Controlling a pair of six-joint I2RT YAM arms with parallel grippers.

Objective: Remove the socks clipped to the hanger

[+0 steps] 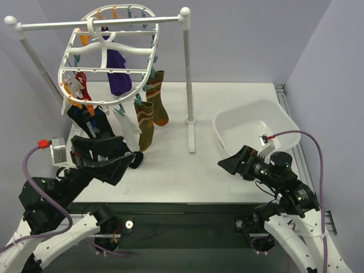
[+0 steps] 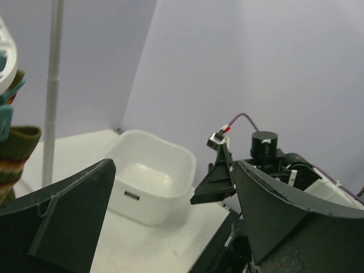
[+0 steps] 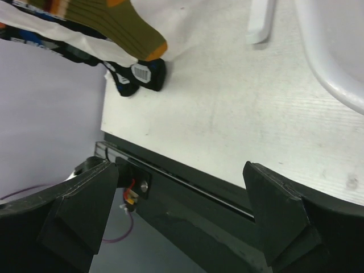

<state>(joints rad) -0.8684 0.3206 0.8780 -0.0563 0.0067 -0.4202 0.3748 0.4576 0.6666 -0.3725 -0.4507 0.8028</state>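
The white oval hanger (image 1: 108,70) hangs by its hook from a rail at the back left, with orange and teal clips round it. Clipped socks dangle from it: a purple one (image 1: 118,78), two olive striped ones (image 1: 159,98), a white one (image 1: 128,129), a red-and-white one (image 1: 79,85) and a black-navy one (image 1: 91,120) whose toe (image 3: 139,74) hangs above the table. My left gripper (image 1: 122,154) is high beside the dark sock, pointing right, open and empty (image 2: 170,227). Over the table's front right, my right gripper (image 1: 226,165) points left, open and empty (image 3: 182,210).
A white rail stand holds the hanger; its right pole (image 1: 187,85) stands mid-table with a flat foot (image 3: 259,23). A white plastic basin (image 1: 256,128) sits at the right, also seen past my left fingers (image 2: 151,182). The table's dark front edge (image 3: 187,182) lies below my right gripper.
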